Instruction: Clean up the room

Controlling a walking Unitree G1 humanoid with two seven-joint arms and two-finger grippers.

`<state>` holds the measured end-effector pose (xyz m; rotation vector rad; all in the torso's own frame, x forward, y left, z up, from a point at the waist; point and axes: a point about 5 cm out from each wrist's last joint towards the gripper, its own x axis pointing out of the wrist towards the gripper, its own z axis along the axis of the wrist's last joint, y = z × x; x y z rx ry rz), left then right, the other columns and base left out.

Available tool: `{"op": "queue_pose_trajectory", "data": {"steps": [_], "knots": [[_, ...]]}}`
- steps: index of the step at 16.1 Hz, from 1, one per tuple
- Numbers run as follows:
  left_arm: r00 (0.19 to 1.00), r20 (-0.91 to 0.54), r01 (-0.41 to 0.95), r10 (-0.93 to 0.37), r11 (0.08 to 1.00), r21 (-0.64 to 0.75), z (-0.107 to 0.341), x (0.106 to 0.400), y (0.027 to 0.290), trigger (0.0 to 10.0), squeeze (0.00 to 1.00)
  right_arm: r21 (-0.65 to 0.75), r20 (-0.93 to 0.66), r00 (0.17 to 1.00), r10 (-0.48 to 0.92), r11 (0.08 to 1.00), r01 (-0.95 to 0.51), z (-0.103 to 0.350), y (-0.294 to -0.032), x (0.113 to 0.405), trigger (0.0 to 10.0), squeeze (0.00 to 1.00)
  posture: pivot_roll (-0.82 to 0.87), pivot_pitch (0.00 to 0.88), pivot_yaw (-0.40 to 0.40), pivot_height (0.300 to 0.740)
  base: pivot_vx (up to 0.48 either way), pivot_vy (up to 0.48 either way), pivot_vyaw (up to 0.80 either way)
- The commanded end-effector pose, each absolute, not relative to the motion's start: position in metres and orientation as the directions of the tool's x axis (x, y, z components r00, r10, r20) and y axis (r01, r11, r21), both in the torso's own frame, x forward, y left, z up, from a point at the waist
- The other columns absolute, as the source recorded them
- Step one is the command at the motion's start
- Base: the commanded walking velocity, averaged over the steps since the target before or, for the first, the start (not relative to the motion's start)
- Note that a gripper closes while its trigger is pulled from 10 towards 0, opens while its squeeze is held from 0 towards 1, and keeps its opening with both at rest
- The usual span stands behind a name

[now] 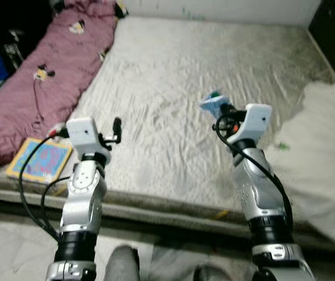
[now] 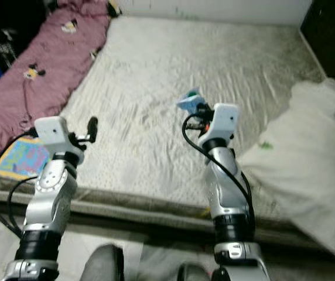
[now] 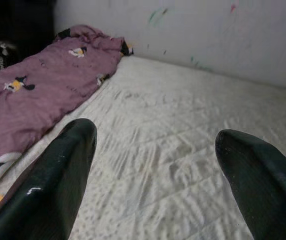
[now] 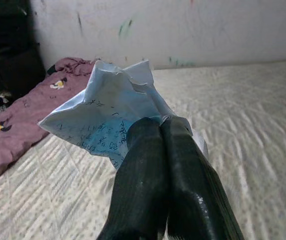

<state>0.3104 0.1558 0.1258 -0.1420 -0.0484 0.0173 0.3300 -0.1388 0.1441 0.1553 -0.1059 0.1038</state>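
Both grippers hover over the mattress (image 1: 173, 88): right gripper (image 4: 159, 131) pinching a crumpled paper (image 4: 103, 120) that points toward the wall (image 4: 193, 25), left gripper (image 3: 155, 150) spread wide.

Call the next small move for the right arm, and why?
Probably lift and draw the right gripper back off the mattress, keeping its grip. Its fingers are shut on the crumpled paper, which is already clear of the sheet, and I can make out no bin to drop it in. The left gripper hovers open and holds nothing.
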Motion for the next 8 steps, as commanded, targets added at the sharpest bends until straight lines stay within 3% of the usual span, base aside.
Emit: {"op": "queue_pose_trajectory", "data": {"steps": [1,7,8], "knots": [[0.999,0.038,-0.01,0.015,0.99,-0.141,0.1237,0.3107,0.157,10.0,0.0,0.149,0.105,0.99,0.094,0.983,-0.109,0.1421,-0.1373,0.3294,10.0,0.0,0.02,0.0,-0.008,0.74,0.0,0.0,-0.43],[0.998,0.051,0.036,-0.028,0.985,-0.171,0.1284,0.3155,0.1499,10.0,0.0,0.154,0.088,0.995,0.044,0.986,-0.057,0.1437,-0.1422,0.3381,10.0,0.0,0.02,0.0,-0.008,0.74,0.0,0.0,-0.51],[0.998,0.057,0.043,-0.034,0.985,-0.169,0.1294,0.3159,0.149,10.0,0.0,0.147,0.087,0.995,0.043,0.988,-0.055,0.1441,-0.141,0.3391,10.0,0.0,0.02,0.0,-0.009,0.74,0.0,0.0,0.0]]}}
